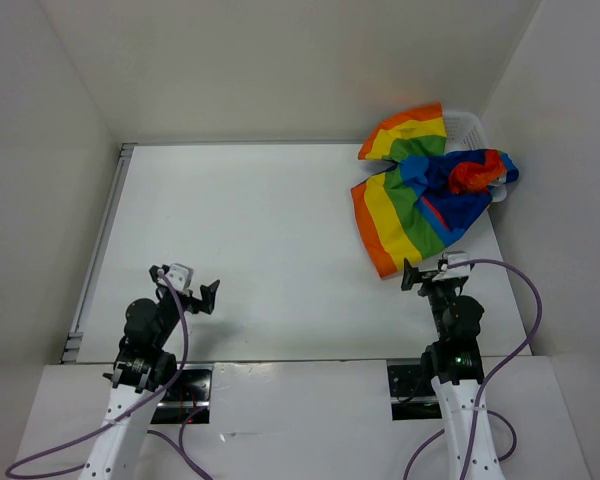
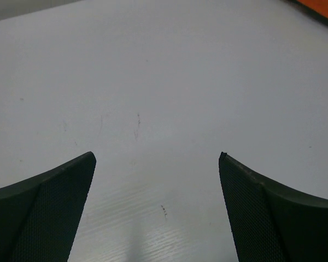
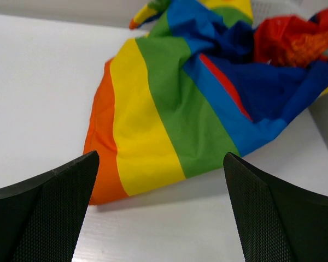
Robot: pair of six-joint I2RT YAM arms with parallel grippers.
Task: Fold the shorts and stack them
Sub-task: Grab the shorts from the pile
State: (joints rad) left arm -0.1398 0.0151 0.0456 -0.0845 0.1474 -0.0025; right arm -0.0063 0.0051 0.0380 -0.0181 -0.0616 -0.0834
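The rainbow-striped shorts (image 1: 420, 190) lie crumpled at the far right of the table, partly draped over a white mesh basket (image 1: 472, 126). In the right wrist view the shorts (image 3: 175, 120) spread just ahead of my fingers, orange edge on the left. My right gripper (image 1: 428, 272) is open and empty, a little short of the shorts' near hem; it also shows in the right wrist view (image 3: 159, 164). My left gripper (image 1: 192, 290) is open and empty over bare table at the near left, far from the shorts; it also shows in the left wrist view (image 2: 157, 158).
White walls close in the table on the left, back and right. A metal rail (image 1: 98, 250) runs along the table's left edge. An orange scrap of the shorts (image 2: 321, 7) shows at the left wrist view's top right corner.
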